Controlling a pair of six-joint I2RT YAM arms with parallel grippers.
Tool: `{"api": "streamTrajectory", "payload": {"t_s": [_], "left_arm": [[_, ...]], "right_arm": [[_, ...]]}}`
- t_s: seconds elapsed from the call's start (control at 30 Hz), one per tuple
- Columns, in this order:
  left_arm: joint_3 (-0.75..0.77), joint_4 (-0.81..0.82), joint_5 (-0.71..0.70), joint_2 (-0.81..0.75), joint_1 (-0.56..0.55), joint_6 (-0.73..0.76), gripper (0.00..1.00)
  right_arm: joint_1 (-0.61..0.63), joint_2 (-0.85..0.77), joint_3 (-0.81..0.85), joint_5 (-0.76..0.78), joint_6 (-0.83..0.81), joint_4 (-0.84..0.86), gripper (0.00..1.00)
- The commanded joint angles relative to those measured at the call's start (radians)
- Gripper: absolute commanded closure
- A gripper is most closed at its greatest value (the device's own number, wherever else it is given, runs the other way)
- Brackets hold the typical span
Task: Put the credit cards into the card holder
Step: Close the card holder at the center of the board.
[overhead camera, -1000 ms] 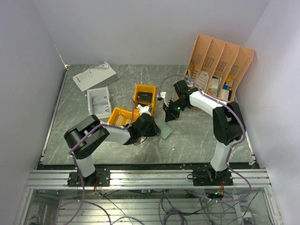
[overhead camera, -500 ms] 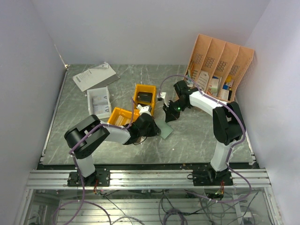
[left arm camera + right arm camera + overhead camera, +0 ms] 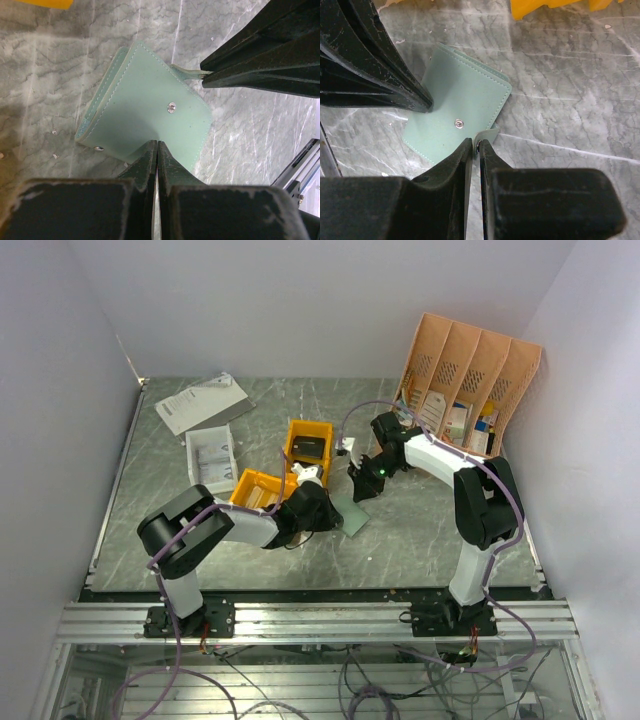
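The closed holder (image 3: 145, 110) lies flat mid-bench (image 3: 420, 530). The left fingers (image 3: 142, 167), shut and empty, meet its edge at 9 o'clock, and the right fingers (image 3: 457, 160) are slightly open at its snap tab (image 3: 487, 134) at 12 o'clock. The bench is grey marble, walled in pale lilac (image 3: 300, 300).

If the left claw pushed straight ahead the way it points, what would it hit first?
The green card holder: the shut tips of the left gripper sit at its near edge, likely touching.
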Motion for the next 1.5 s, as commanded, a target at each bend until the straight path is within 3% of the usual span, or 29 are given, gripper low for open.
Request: {"api": "streamTrajectory", "payload": {"t_s": [0.0,0.9,1.2,1.47], "left_arm": [[-0.011,0.006,0.016,0.01,0.008,0.012,0.93],[-0.008,0.006,0.022,0.013,0.009,0.015,0.93],[-0.005,0.002,0.024,0.017,0.009,0.017,0.93],[0.001,0.0,0.025,0.021,0.009,0.018,0.93]], "right_arm": [[-0.005,-0.002,0.018,-0.001,-0.012,-0.022,0.89],[-0.034,-0.012,0.024,-0.018,-0.033,-0.058,0.88],[-0.035,-0.004,0.033,-0.032,-0.042,-0.075,1.0],[-0.033,-0.011,0.014,-0.07,-0.064,-0.088,1.0]]}}
